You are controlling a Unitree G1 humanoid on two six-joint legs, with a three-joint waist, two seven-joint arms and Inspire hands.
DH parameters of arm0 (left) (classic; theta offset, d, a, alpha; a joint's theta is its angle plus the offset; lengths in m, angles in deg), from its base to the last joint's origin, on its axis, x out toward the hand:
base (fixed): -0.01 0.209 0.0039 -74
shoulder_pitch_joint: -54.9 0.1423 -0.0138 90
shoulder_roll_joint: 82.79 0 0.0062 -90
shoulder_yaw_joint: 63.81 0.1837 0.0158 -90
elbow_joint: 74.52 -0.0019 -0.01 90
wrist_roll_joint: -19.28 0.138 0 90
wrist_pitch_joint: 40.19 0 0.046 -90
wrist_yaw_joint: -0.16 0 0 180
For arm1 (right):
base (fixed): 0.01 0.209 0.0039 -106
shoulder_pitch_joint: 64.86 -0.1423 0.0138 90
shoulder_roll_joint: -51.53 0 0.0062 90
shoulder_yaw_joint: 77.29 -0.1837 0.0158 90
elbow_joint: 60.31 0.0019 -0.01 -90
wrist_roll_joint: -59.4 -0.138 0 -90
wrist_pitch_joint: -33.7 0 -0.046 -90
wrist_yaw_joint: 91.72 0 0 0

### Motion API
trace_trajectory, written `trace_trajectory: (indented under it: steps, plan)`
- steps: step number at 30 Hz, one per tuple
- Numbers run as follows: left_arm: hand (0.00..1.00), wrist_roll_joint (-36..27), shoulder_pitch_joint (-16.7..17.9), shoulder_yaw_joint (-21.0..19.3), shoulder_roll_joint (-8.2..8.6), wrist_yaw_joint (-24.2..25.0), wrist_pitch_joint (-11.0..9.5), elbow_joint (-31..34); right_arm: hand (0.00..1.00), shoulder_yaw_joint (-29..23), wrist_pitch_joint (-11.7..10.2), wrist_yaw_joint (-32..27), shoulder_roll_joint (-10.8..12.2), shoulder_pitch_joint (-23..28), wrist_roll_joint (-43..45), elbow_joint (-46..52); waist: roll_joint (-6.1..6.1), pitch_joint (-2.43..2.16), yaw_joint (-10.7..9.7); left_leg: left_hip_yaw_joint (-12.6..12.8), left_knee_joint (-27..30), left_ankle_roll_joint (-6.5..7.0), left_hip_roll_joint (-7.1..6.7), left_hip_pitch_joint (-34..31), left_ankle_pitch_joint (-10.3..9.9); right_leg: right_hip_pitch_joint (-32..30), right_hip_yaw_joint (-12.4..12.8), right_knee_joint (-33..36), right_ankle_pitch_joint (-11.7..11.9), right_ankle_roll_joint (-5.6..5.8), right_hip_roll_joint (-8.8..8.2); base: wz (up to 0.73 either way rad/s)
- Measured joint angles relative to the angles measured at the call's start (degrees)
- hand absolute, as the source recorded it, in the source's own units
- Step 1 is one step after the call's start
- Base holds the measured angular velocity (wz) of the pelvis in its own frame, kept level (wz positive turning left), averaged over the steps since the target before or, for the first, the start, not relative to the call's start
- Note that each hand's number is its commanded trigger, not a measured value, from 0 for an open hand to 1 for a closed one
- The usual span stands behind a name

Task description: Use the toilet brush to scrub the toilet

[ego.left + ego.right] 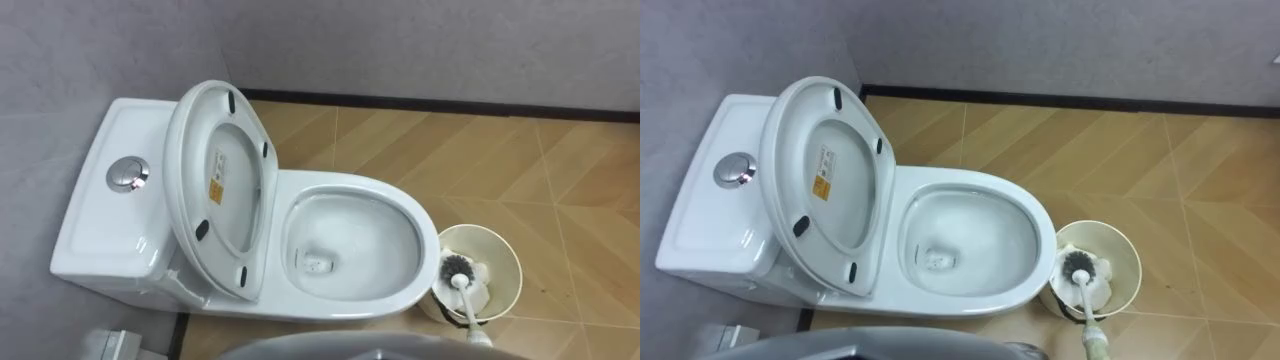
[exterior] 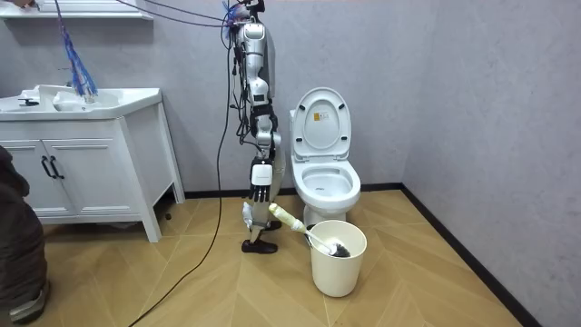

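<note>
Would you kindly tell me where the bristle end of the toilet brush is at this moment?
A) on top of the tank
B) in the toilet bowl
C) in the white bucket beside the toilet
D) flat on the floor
C: the brush has its dark bristles down inside the bucket, with its handle sticking out over the rim.
</note>
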Motion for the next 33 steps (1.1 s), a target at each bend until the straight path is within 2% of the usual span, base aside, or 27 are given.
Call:
trace_trajectory:
  steps: [3,5,9,13,19,25,33]
  plan:
    - [0.00,0.0,0.0,0.1,-0.07,0.2,-0.1,0.0,0.00,0.1,0.0,0.0,0.0,-0.1,1.1,0.0,-0.09,-0.02,0.0,0.0,0.0,0.00,-0.01,-0.3,0.0,-0.1,0.0,0.0,0.0,0.00,0.00,0.00]
    - [0.00,-0.1,-0.1,2.1,-0.55,0.2,-0.1,0.0,0.00,1.2,0.0,-0.2,0.0,0.0,1.1,0.0,-0.22,0.02,0.0,0.0,0.0,0.00,0.00,0.0,0.0,-0.1,0.0,-0.1,0.0,0.00,0.01,0.00]
    - [0.00,-0.8,0.0,1.9,-0.65,0.0,0.0,0.0,0.00,1.2,0.0,-1.6,0.0,0.0,-0.9,0.1,-0.22,0.02,0.3,0.1,-0.1,0.00,0.01,0.2,0.0,0.0,0.1,-0.1,0.0,0.00,0.01,0.00]
    - [0.00,-0.6,0.3,1.4,-0.64,0.0,-0.1,0.0,0.00,-2.4,-0.3,-4.2,0.3,0.0,-2.9,0.3,-0.14,0.02,-0.3,0.0,0.0,0.00,0.01,0.2,0.0,0.3,-0.1,-0.1,0.0,0.00,0.01,0.00]
    - [0.00,-0.7,1.5,-0.3,-0.77,-1.1,-0.7,1.8,0.00,-7.3,-2.1,-9.3,0.3,-0.1,-5.6,0.5,-0.02,0.01,-1.2,0.2,-0.2,0.00,0.02,0.4,0.0,0.2,0.2,-0.1,0.0,0.01,-0.02,-0.02]
    - [0.00,-0.5,1.8,-0.3,-0.85,-2.6,-1.2,2.1,0.00,-8.1,-4.2,-13.4,0.3,-0.1,-8.3,0.7,-0.09,0.00,-1.4,0.3,-0.2,0.00,0.06,0.4,0.0,0.0,0.4,0.0,-0.1,-0.01,0.02,0.00]
    - [0.00,-0.6,1.2,-0.7,-0.91,-2.8,-3.4,2.7,0.00,-8.6,-7.0,-17.3,0.2,-1.0,-12.2,4.5,-0.01,-0.07,-1.1,0.4,0.5,0.01,0.23,-2.2,0.0,-2.5,0.6,0.2,0.1,-0.11,0.15,0.00]
